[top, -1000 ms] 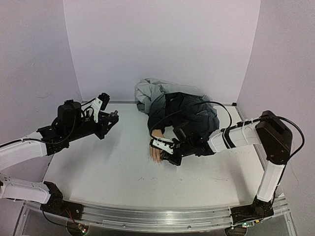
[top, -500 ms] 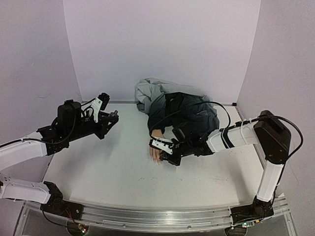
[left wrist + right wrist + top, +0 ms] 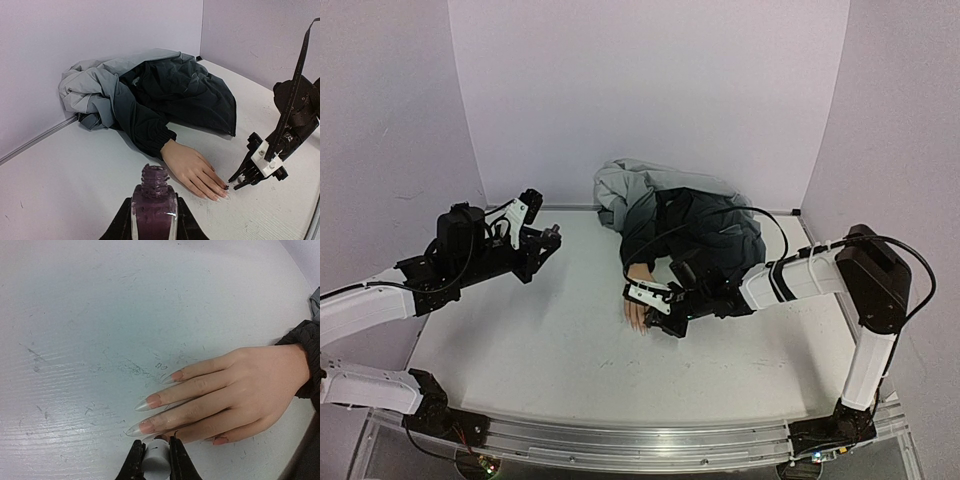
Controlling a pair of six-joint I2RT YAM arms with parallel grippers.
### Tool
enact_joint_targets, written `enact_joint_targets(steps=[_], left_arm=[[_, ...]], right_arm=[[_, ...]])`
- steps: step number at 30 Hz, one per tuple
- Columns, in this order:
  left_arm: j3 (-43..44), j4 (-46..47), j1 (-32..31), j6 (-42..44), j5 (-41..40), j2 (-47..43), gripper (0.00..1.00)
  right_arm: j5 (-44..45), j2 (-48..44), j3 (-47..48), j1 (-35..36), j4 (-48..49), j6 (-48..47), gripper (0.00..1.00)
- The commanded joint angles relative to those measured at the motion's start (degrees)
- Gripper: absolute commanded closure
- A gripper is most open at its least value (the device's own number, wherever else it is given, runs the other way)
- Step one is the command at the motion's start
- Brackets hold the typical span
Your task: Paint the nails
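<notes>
Right gripper [image 3: 156, 445] pinches a white cap [image 3: 156, 462]. The nails [image 3: 153, 400] of the mannequin hand [image 3: 240, 385] lie just ahead of its jaws, 4 showing. Left gripper [image 3: 154, 227] clamps an open polish bottle [image 3: 154, 207], with the hand well beyond its jaws.

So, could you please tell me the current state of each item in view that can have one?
polish bottle: uncapped, upright, clamped by the left gripper.
white cap: off the bottle, clamped by the right gripper beside the fingertips.
mannequin hand: lying flat, palm down, fingers straight.
nails: long, pointed, pinkish; dark polish visible on the one at the cap's tip in the right wrist view.
jacket: crumpled, its cuff around the hand's wrist.
</notes>
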Motion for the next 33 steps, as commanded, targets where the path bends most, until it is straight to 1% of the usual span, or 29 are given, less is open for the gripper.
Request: enact_joint_targets(steps=[1,33], left_arm=[[3.35,2.84,0.31,-0.18,0.8,-0.43,1.0],[3.37,2.89,0.31,-0.05,1.0,-0.38,1.0]], right_arm=[[-0.02,0.69,1.63,0.44,-0.64,-0.08,1.0],[0.25,0.59,0.85,0.79,-1.19,0.28,1.0]])
